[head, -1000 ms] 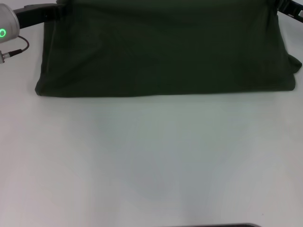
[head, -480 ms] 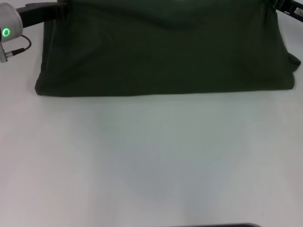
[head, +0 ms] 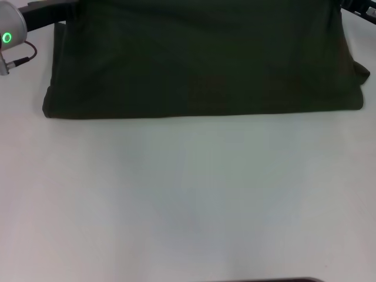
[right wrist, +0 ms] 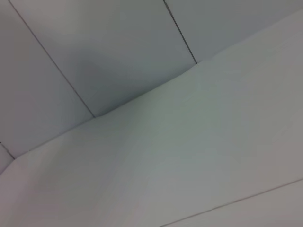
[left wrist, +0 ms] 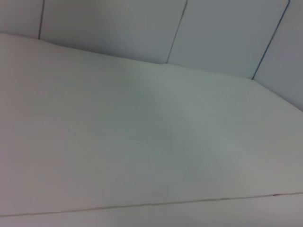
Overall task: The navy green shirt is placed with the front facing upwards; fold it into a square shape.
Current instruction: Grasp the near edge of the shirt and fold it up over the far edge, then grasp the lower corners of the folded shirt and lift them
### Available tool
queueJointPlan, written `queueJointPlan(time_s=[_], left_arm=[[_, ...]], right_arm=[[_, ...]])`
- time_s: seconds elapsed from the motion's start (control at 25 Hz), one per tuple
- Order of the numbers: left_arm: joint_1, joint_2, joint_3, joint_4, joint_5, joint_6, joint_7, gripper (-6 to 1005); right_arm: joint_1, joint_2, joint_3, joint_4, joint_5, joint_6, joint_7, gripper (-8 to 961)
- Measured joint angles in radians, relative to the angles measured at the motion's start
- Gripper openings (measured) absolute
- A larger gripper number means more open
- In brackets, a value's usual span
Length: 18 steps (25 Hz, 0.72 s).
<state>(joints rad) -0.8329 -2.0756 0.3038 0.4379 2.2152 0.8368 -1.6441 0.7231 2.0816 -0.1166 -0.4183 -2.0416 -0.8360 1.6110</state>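
Shifted slightly since a second ago: the left arm's grey wrist housing with green indicator ring point(head: 8, 36) sits a little farther toward the upper left corner, and the cloth's far edge has settled, its right corner drawn in a touch. Head view: one large dark olive-green cotton shirt point(head: 200, 64), plain side uppermost, no lettering showing, lies as a wide band across the far part of the white table point(head: 188, 200), its near edge a straight fold line, a small lump of cloth at the right end. The right arm shows only as a dark sliver at the upper right corner point(head: 359, 7). Neither gripper's fingers are visible, so whether they are spread or pinching cloth cannot be told. Left wrist view: bare white tabletop point(left wrist: 142, 142) and panelled wall point(left wrist: 222, 33) only; no shirt, no fingers. Right wrist view: same table and wall, nothing else. Handling, as judged: light, limp, non-slippery fabric that drapes and creases; best taken at corners or along an edge, both layers pinched together.
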Motion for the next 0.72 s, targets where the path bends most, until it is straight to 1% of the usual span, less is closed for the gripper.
queueJointPlan(time_s=[0.2, 0.28, 0.32, 0.4, 0.6, 0.72], left_arm=[[0.005, -0.04, 0.0, 0.02, -0.002, -0.068, 0.026, 39], [0.008, -0.056, 0.0, 0.023, -0.013, -0.105, 0.055, 78], [0.008, -0.06, 0.0, 0.023, -0.019, -0.119, 0.06, 98], [0.01, -0.064, 0.001, 0.022, -0.032, -0.146, 0.064, 136], [0.014, -0.068, 0.001, 0.021, -0.079, -0.201, 0.065, 234], [0.022, -0.077, 0.001, 0.031, -0.128, -0.246, 0.092, 354]], right_arm=[[0.002, 0.0, -0.008, 0.005, 0.0, 0.016, -0.008, 20], [0.003, 0.0, -0.028, 0.005, 0.0, 0.016, -0.012, 99], [0.004, 0.0, -0.039, 0.006, 0.0, 0.016, -0.012, 139], [0.008, 0.0, -0.057, 0.006, 0.0, 0.021, -0.012, 218], [0.012, 0.001, -0.063, 0.006, 0.004, 0.042, -0.011, 467], [0.007, 0.001, -0.064, 0.007, 0.025, 0.043, -0.012, 505]])
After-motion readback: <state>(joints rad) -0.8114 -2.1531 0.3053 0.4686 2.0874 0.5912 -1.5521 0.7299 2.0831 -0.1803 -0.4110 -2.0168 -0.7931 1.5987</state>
